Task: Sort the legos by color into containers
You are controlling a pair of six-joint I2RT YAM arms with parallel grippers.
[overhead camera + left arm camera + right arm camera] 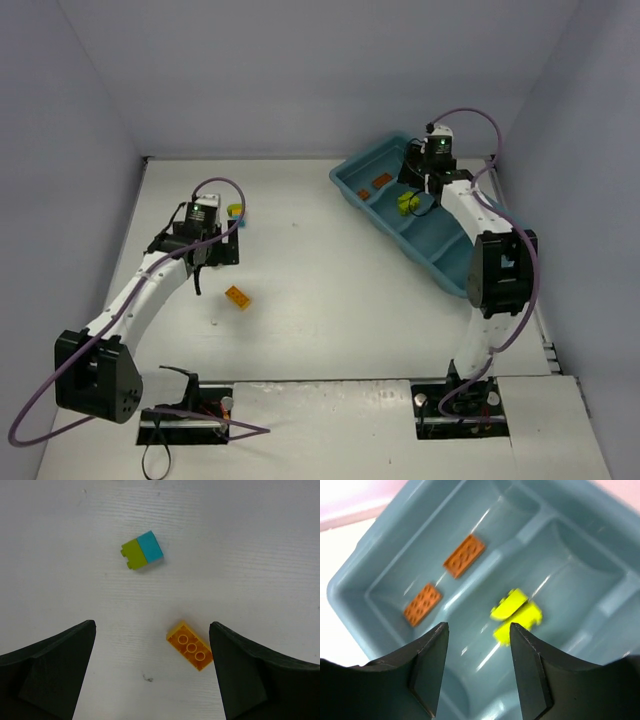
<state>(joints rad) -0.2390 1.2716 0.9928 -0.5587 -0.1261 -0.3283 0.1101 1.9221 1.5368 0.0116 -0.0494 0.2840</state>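
The teal tray lies at the far right. In the right wrist view its end compartment holds two brown-orange bricks, and the compartment beside it holds lime bricks. My right gripper is open and empty, hovering over the tray. My left gripper is open and empty above the table. A yellow-orange brick lies with its underside up just inside the right finger; it also shows in the top view. A lime-and-cyan stack lies further ahead, also seen from above.
The white table is walled by pale panels at the back and both sides. The tray sits at an angle against the right wall. The two farther tray compartments show no bricks in the top view. A small dark speck marks the table.
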